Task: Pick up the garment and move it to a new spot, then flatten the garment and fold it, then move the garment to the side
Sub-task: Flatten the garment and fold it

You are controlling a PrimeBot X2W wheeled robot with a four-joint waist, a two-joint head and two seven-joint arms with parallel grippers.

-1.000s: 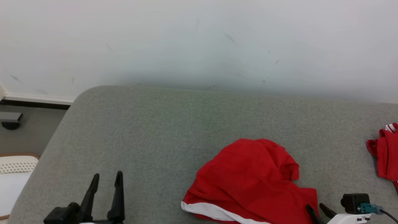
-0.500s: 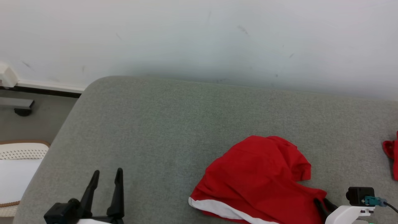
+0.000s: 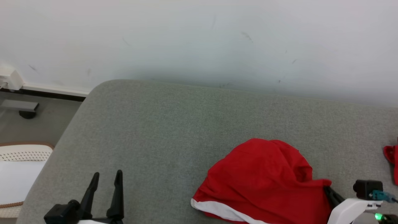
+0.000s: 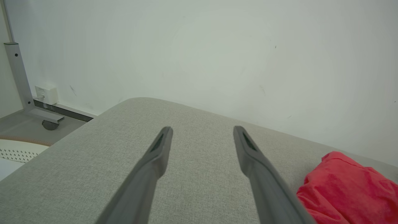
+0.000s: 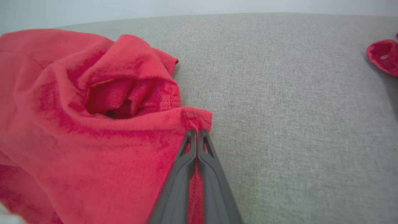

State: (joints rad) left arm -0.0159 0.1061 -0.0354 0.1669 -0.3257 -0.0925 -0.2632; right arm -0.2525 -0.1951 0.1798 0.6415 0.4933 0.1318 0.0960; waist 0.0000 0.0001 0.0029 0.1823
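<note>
A grey fabric surface [image 3: 161, 124] meets a scuffed white wall [image 3: 186, 37], with a small red cloth [image 3: 391, 158] lying far right on it. Left of it stand a white perforated object [image 3: 21, 154] and a castored metal frame [image 4: 19, 77].

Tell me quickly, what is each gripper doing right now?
Left gripper: open, holding nothing.
Right gripper: shut, pinching the edge of the red garment.

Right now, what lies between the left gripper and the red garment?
Just bare grey upholstered surface, as the head view shows, between the left gripper and the red garment.
</note>
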